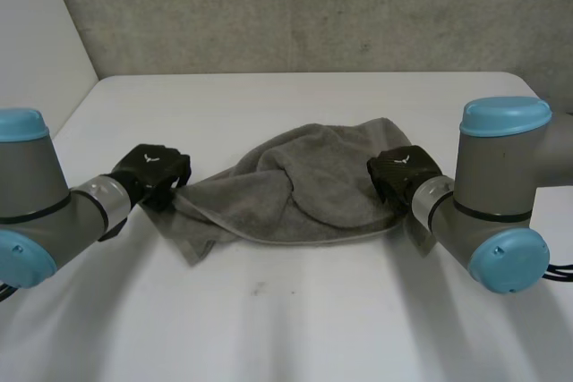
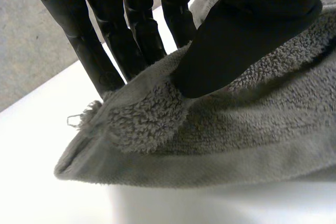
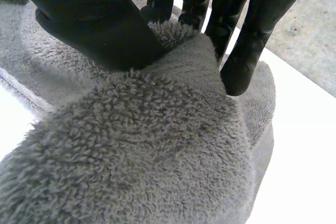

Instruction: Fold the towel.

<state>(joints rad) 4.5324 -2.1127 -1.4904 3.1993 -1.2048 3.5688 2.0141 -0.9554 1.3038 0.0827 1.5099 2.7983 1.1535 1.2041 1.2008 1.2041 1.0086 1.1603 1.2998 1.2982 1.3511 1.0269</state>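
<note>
A grey terry towel (image 1: pixel 295 187) lies crumpled on the white table (image 1: pixel 295 328), its left end trailing to a corner near the front. My left hand (image 1: pixel 154 172) is at the towel's left edge. In the left wrist view its thumb (image 2: pixel 236 40) presses the towel (image 2: pixel 220 129) edge against the fingers (image 2: pixel 105 61) behind it, a pinch. My right hand (image 1: pixel 403 174) is at the towel's right edge. In the right wrist view its thumb (image 3: pixel 94 19) and fingers (image 3: pixel 252 51) pinch a raised fold of the towel (image 3: pixel 157 150).
The white table stretches back to a grey wall (image 1: pixel 313 6). Both arms, grey with light-blue caps (image 1: pixel 506 115), reach in from the near corners.
</note>
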